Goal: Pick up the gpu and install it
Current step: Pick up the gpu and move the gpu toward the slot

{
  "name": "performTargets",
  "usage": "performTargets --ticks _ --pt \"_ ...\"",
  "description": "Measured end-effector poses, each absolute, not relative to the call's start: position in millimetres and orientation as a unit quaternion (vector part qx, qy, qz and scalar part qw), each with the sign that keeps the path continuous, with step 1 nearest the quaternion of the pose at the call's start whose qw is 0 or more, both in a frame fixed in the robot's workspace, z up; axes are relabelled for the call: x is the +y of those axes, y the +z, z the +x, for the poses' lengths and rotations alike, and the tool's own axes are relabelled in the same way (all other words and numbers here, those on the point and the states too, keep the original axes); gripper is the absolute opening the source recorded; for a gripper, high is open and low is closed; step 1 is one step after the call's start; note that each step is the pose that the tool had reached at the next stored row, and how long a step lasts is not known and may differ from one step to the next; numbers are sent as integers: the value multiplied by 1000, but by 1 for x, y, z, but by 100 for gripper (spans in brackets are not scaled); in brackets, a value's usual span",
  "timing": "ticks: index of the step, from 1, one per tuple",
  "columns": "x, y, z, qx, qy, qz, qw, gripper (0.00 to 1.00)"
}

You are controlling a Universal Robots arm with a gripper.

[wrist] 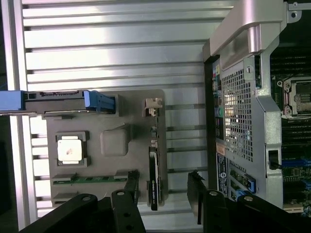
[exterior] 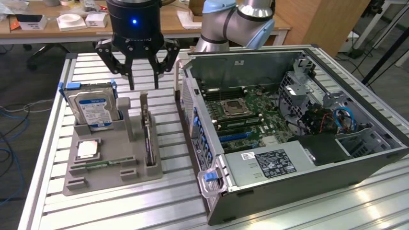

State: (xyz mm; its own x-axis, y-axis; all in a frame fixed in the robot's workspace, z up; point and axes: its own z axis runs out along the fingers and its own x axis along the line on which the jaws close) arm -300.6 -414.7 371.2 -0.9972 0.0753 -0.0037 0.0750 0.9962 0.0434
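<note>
Slatted table (exterior: 115, 208), gpu (exterior: 148, 139) upright in tray (exterior: 96, 184), wide-spread gripper (exterior: 143, 87) above

— What sits on the bench (exterior: 115, 206)?

— Two things side by side: a holder (exterior: 128, 175) at the exterior view's left, and a computer case (exterior: 357, 163) just beside it at the right. The case lies open side up with the motherboard (exterior: 255, 115) inside.

— And in the holder?

— The hard drive (exterior: 95, 109) stands upright in the far left corner. Nearer the camera the processor (exterior: 87, 149) lies flat, and nearer still lies the memory stick (exterior: 102, 164). The gpu (exterior: 149, 139) stands on edge along the side next to the case.

— The fingers (exterior: 130, 76)?

— Above the holder's far end, between drive and case, touching nothing, with the gpu's far end beneath them.
</note>
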Motion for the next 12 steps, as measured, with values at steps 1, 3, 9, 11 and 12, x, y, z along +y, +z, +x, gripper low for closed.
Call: performTargets --ticks 1,3,9,11,12 --pt "-415 371 -301 999 22 38 3 53" --pt "-415 370 -301 999 22 38 3 53" --pt "-415 369 -301 999 22 38 3 53" --pt "-415 368 -301 999 22 38 3 53" --pt "-415 368 -301 999 22 38 3 53"
